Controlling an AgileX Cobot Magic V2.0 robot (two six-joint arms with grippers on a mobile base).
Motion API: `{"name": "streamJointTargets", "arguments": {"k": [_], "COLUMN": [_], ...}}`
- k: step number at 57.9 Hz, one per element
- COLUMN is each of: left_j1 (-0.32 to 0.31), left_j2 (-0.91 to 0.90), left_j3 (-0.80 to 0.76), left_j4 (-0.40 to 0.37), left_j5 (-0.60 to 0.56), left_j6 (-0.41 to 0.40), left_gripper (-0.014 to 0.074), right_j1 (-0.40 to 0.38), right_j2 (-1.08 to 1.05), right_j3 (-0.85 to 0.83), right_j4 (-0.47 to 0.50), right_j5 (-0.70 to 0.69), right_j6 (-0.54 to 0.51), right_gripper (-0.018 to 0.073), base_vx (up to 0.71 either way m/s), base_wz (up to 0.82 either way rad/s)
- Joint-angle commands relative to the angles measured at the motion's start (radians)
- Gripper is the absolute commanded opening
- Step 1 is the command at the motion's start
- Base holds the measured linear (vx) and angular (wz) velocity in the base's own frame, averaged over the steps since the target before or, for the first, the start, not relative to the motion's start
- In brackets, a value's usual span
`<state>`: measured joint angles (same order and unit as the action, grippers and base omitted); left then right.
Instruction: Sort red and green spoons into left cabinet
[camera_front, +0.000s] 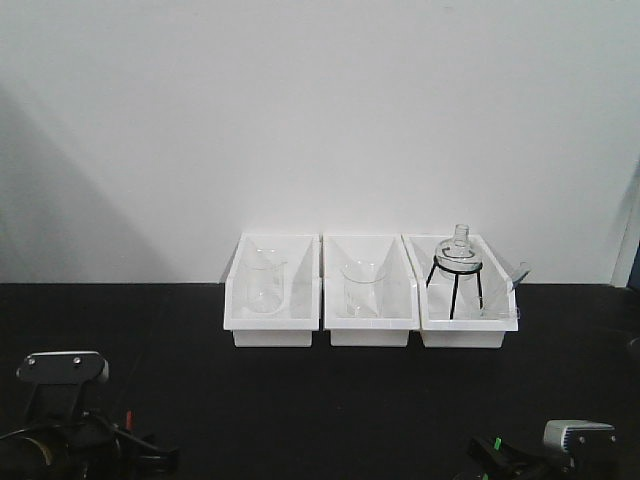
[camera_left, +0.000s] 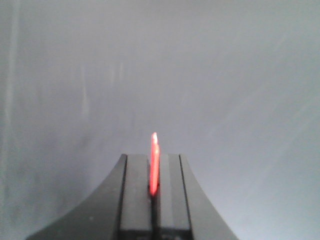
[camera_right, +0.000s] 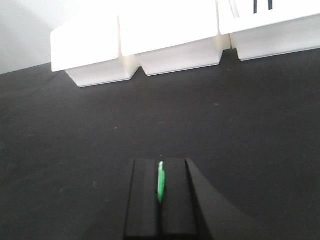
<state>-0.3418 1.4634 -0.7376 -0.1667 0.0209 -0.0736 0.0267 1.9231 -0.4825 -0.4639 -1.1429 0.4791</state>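
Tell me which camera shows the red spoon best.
Left wrist view: the red spoon sticks up close, pinched in the left gripper. Front view: too small to tell. Right wrist view: absent.

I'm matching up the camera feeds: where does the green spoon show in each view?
Front: green spoon, a tiny speck, bottom right.
Left wrist: not in it.
Right wrist: bottom centre, clamped in the right gripper.
Shared landmark, front and right wrist: the row of white bins.
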Motion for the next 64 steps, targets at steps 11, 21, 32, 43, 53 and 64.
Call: {"name": "streamJointTargets", "arguments": {"k": [11,21,32,43,53,64], "left_j1": [-0.008,-0.008,-0.008,-0.008,-0.008,-0.008], "left_j2": [-0.175,-0.258,-0.352,-0.469,-0.593,-0.747], "left_j3": [-0.028,-0.028,-0.028,-0.023,-0.023,-0.022], "left_j4": [0.0,0.0,-0.001,0.0,0.001,0.008], "left_j5": [-0.087,-0.09,-0.088,-0.031,0.098,0.285], "left_j6": [0.053,0.074,0.119,0.123,0.171,0.208], "left_gripper": [0.0,0.0,0.0,0.0,0.0,0.0], "right_j1": [-0.003,-0.003,-0.003,-0.003,-0.003,-0.003], "right_j2": [-0.142,-0.288,-0.48,-0.716,-0.97,-1.226], "right_j3": [-0.015,-0.015,-0.015,-0.015,-0.015,-0.015], "right_j4": [-0.093,-0.116,-0.205,-0.308,-0.519,-0.914], "right_j5": [-0.163,0.002,0.123,0.31,0.532,0.677], "right_j6": [-0.036,-0.041,-0.037,0.142,0.433,0.868], "right_gripper": [-0.0006,-0.0006,-0.0006,-0.0006,-0.0006,-0.0006], "base_vx": [0.0,0.0,0.0,0.0,0.0,0.0], "base_wz": [0.0,0.0,0.0,0.0,0.0,0.0]}}
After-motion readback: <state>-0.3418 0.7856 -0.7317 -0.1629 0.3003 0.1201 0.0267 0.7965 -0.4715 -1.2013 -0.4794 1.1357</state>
